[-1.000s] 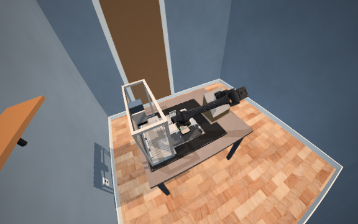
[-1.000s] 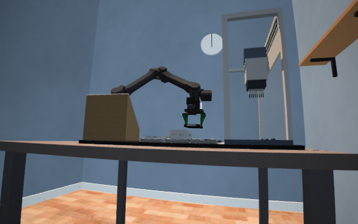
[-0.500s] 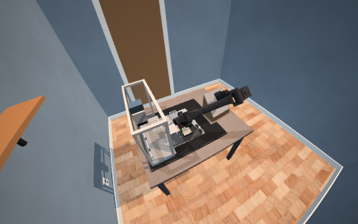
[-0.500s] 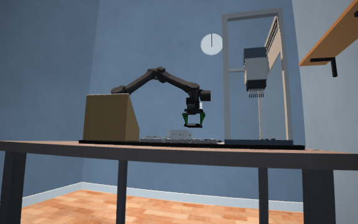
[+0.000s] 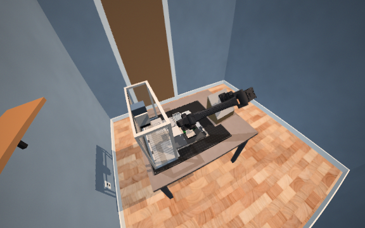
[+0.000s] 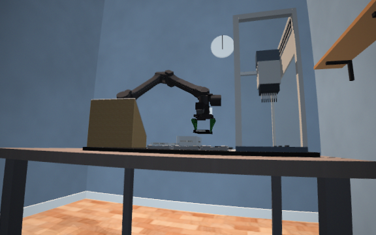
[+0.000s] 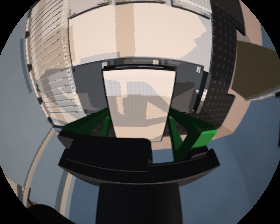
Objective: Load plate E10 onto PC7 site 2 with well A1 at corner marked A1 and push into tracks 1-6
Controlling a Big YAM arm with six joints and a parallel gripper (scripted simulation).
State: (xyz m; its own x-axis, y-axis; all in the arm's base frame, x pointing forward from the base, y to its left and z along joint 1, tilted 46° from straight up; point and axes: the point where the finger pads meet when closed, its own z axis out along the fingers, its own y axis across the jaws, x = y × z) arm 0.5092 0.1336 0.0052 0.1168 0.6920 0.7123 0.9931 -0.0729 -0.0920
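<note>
Open air below gripper point(image 6: 203, 125) w/ plate E10 point(image 6: 203, 131); instrument frame point(image 6: 237, 98) close beside; empty carrier site underneath.

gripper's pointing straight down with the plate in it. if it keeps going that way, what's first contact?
Likely the carrier on the apron. The gripper, shut on the 384-well plate, hangs above the deck, and the wrist view shows a carrier site right below. The held plate would touch first; exact depth is unclear.
</note>
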